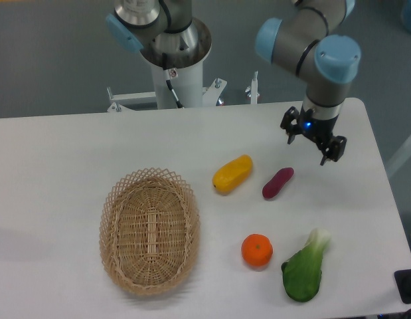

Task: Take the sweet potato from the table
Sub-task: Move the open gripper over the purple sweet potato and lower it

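The sweet potato (278, 183), a small dark reddish-purple tuber, lies on the white table (72, 153) right of centre, tilted up to the right. My gripper (306, 151) hangs above the table just up and to the right of it, fingers spread open with nothing between them. It does not touch the sweet potato.
A yellow oblong fruit (232, 173) lies just left of the sweet potato. An orange (257, 250) and a green bok choy (305, 266) sit nearer the front. An oval wicker basket (149, 229) stands at the left. The table's right edge runs close by.
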Robot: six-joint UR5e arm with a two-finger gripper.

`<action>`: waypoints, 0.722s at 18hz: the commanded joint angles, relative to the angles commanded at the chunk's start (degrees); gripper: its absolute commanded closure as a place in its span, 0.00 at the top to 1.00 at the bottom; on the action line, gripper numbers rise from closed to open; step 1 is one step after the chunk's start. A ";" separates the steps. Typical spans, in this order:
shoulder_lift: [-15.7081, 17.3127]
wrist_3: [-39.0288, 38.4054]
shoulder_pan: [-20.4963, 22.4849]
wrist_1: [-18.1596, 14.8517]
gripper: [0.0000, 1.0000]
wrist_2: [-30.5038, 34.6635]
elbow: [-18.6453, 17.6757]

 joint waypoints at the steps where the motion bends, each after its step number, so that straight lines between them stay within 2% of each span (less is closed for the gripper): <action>1: -0.36 0.00 -0.52 1.75 1.00 0.00 -0.79; 3: -1.32 0.00 -0.88 5.18 1.00 0.00 -2.37; 4: -1.59 0.00 -0.88 5.63 1.00 0.00 -2.64; 13: -3.52 0.00 -1.06 5.90 1.00 0.00 -3.26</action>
